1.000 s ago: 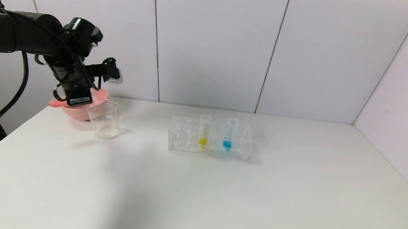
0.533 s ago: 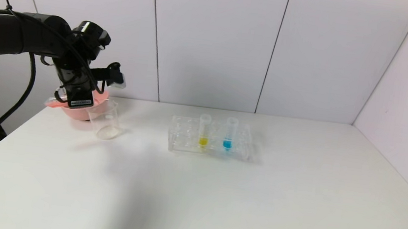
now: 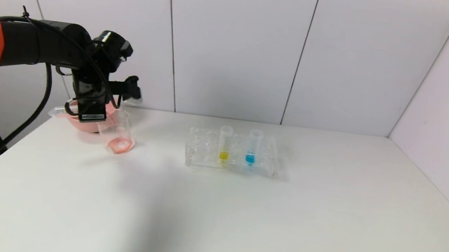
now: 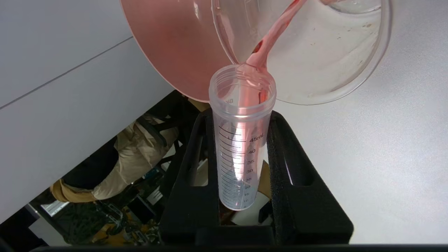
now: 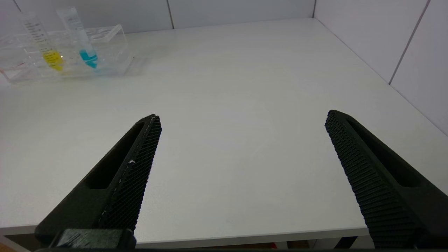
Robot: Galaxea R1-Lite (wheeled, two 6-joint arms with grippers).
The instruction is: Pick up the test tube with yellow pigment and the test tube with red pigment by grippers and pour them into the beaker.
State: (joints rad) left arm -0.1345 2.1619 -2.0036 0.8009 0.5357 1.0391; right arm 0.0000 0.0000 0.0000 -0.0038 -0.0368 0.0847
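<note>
My left gripper (image 3: 95, 112) is shut on the test tube with red pigment (image 4: 241, 140) and holds it tilted, mouth over the beaker (image 3: 116, 132). A red stream runs from the tube into the beaker (image 4: 325, 52), and red liquid lies on its bottom. In the left wrist view the gripper (image 4: 241, 117) grips the tube on both sides. The test tube with yellow pigment (image 3: 225, 143) stands upright in the clear rack (image 3: 200, 148); it also shows in the right wrist view (image 5: 43, 43). My right gripper (image 5: 242, 115) is open and empty, well above the table's near edge, out of the head view.
A pink bowl (image 3: 79, 123) sits just behind the beaker at the table's left edge; it also shows in the left wrist view (image 4: 175, 45). A tube with blue liquid (image 3: 252, 146) stands in the rack beside the yellow one. White walls close the back and right.
My left arm has shifted right and turned the tube further over the beaker. Red liquid now lies in the beaker, which was clear before.
</note>
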